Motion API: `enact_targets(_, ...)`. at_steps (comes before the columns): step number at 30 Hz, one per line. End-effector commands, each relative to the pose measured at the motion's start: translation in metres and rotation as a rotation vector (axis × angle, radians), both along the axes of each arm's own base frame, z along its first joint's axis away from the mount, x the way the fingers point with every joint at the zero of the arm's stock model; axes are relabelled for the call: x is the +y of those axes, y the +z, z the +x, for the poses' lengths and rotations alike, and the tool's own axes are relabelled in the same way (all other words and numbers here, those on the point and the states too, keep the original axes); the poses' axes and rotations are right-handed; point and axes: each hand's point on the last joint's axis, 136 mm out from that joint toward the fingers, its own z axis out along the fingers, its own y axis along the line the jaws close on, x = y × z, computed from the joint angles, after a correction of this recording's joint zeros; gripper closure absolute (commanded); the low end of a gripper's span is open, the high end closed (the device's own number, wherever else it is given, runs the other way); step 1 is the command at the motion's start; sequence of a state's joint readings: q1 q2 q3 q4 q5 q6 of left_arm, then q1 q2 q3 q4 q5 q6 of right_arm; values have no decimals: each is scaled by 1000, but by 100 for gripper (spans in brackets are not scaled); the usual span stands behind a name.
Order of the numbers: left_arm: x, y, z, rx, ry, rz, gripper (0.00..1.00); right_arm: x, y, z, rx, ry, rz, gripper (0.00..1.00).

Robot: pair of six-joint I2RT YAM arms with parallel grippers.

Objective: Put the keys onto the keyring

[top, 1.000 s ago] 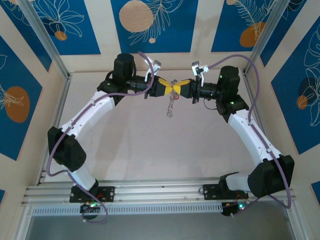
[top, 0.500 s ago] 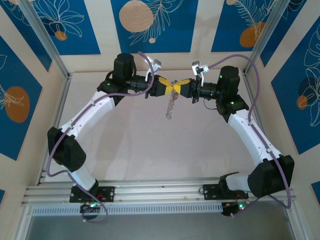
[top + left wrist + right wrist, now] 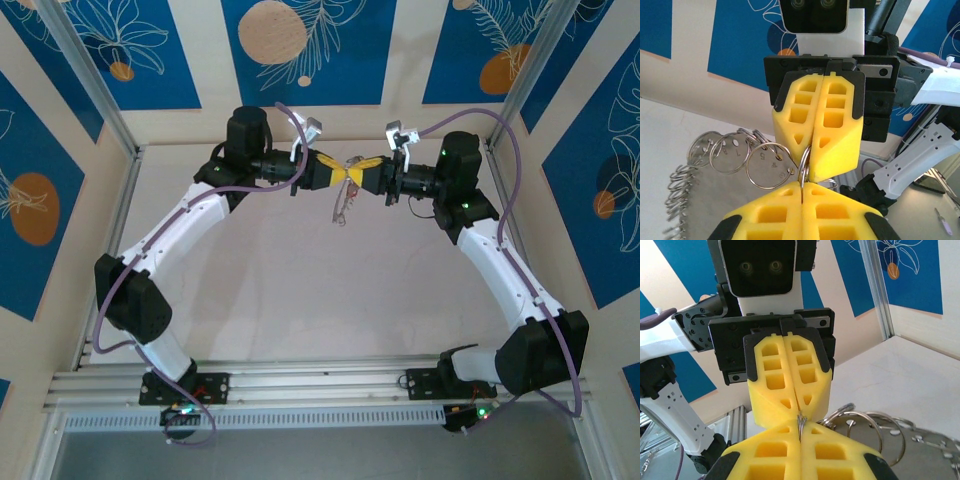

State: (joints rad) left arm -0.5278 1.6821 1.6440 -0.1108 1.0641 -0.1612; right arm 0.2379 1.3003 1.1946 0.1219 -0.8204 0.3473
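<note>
The keyring [image 3: 802, 167], a thin metal ring, is hanging in mid-air over the table [image 3: 300, 290] toward 12 o'clock in the top view. Tagged rings [image 3: 735, 152] are fanning out at its 9 o'clock in the left wrist view, and a chain of small rings [image 3: 343, 205] is dangling toward 6 o'clock. The left gripper [image 3: 341, 174] is gripping it from 9 o'clock and the right gripper [image 3: 357, 177] from 3 o'clock, their yellow fingers [image 3: 775, 450] meeting tip to tip, each pair pressing fully together on the ring.

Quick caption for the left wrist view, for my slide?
Yellow-padded left gripper and right gripper, tip to tip, both pinch one metal ring; tagged rings hang beside.
</note>
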Motion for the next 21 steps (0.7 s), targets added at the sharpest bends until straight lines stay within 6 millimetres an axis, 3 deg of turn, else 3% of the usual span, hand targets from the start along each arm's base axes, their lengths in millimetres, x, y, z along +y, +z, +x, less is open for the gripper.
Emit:
enact_targets(1, 1, 16, -10, -43, -26, -39, 100, -1, 3, -3, -10, 18, 14, 100)
enact_targets(3, 1, 16, -8, -44, -8, -45, 100, -1, 5, -2, -5, 13, 19, 95)
enact_targets(6, 2, 17, -3, -51, 32, -50, 100, -8, 9, -1, 0, -15, 36, 67)
enact_targets(8, 3, 19, 0, -57, 63, -57, 100, -17, 12, -3, -2, -42, 55, 58)
enact_targets(14, 8, 24, 4, -44, 139, -87, 100, -39, 9, -12, 6, -134, 107, 54)
enact_targets(21, 12, 36, 3, -9, 167, -203, 100, -42, -2, -16, 23, -229, 201, 50)
